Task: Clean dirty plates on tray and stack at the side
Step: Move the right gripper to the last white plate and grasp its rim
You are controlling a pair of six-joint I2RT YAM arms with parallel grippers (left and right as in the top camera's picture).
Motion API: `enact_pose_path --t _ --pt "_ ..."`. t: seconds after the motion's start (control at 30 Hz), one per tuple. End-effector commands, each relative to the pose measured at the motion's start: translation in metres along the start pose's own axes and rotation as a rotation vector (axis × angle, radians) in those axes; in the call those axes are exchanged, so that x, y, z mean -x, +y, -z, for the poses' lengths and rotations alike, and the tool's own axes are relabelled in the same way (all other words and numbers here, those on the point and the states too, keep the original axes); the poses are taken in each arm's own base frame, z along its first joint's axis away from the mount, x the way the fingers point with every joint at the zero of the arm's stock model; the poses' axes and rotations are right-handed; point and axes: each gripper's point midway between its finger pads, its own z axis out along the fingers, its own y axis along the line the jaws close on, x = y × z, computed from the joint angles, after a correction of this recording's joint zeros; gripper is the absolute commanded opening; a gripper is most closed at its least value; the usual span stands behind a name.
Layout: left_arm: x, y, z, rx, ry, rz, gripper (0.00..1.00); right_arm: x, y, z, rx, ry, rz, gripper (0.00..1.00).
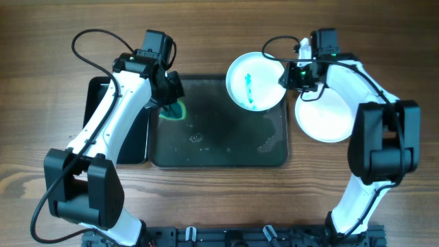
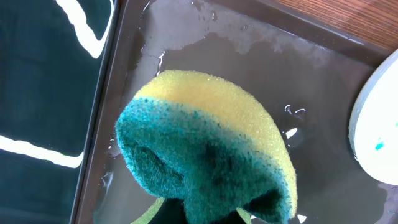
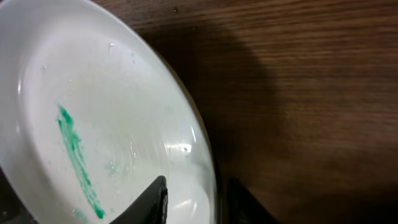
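My right gripper (image 1: 287, 77) is closing on the rim of a white plate (image 1: 255, 81) with a teal-green smear, which lies tilted over the far right corner of the dark tray (image 1: 219, 152). In the right wrist view the plate (image 3: 93, 124) fills the left side, and my fingers (image 3: 198, 202) are open on either side of its rim. My left gripper (image 1: 171, 96) is shut on a yellow and green sponge (image 1: 175, 110) over the tray's far left part. The sponge (image 2: 205, 149) takes up the lower middle of the left wrist view. A plain white plate (image 1: 328, 114) lies on the table right of the tray.
A smaller, narrower black tray (image 1: 103, 103) lies left of the large tray, partly under my left arm. The large tray's floor is wet with small droplets (image 1: 199, 137). The table is brown wood (image 1: 41, 82).
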Motion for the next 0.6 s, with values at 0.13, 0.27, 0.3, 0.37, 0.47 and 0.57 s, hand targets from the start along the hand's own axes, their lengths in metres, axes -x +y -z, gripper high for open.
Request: enact_pose_path --t 0.13,0.27,0.3,0.37,0.47,0.57 --pt "0.000 -0.003 0.003 -0.019 -0.001 0.002 0.04 0.002 -0.010 -0.019 -0.066 0.006 0.085 0.15" --pt "0.000 -0.003 0.003 -0.019 -0.001 0.002 0.04 0.002 -0.010 -0.019 -0.065 0.006 0.084 0.08" --pt "0.000 -0.003 0.003 -0.019 -0.001 0.002 0.04 0.002 -0.010 -0.018 -0.065 0.006 0.083 0.06" --pt "0.000 -0.003 0.003 -0.019 -0.001 0.002 0.04 0.002 -0.009 -0.016 -0.065 0.008 0.082 0.04" --pt "0.000 -0.003 0.003 -0.019 -0.001 0.002 0.04 0.002 -0.006 -0.007 -0.065 0.006 0.082 0.04" --pt "0.000 -0.003 0.003 -0.019 -0.001 0.002 0.04 0.004 0.002 0.010 -0.062 -0.009 0.088 0.04"
